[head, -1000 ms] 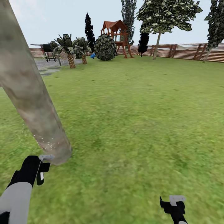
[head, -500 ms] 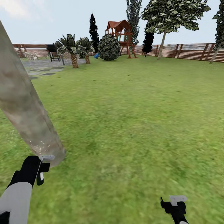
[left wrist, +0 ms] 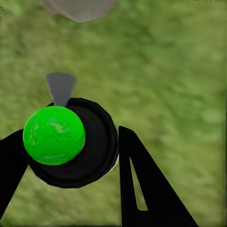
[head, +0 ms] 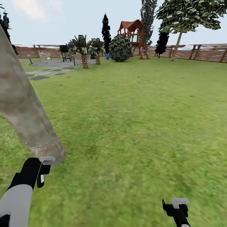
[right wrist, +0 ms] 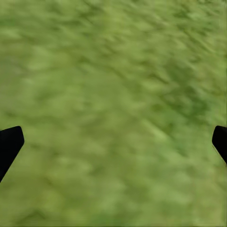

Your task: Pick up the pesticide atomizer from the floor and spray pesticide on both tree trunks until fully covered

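The left gripper [left wrist: 71, 156] is closed on the pesticide atomizer [left wrist: 71, 142], its two black fingers [left wrist: 142, 189] pressed against either side of the bottle. Seen along the fingers, the atomizer has a round black body with a glossy bright green ball on top and a small grey wedge-shaped nozzle [left wrist: 60, 87] jutting out past the green ball, away from the wrist. In the head view the left gripper [head: 42, 171] sits at the end of a white and black forearm, with its own pale grey bracket showing at the top.

Straight ahead of that nozzle, and very near it, stands the tree trunk [head: 22, 104]: a thick, smooth column of pale beige-grey with darker brownish blotches, leaning across the picture. Fine white specks of pesticide [head: 42, 146] dot its lowest part, just above the grass and just beyond the nozzle. The trunk's foot [left wrist: 80, 7] also shows in the left wrist view, beyond the nozzle.

The right gripper [right wrist: 113, 142] hangs open over bare grass, its black fingertips [right wrist: 9, 144] wide apart with nothing between them. In the head view the right gripper [head: 178, 209] is well apart from the trunk.

Far beyond both grippers the green lawn [head: 142, 126] runs to a brown slatted fence [head: 201, 53], with grey stone paving [head: 47, 72], palms, a round dark bush [head: 120, 48] and a wooden play tower [head: 134, 34].
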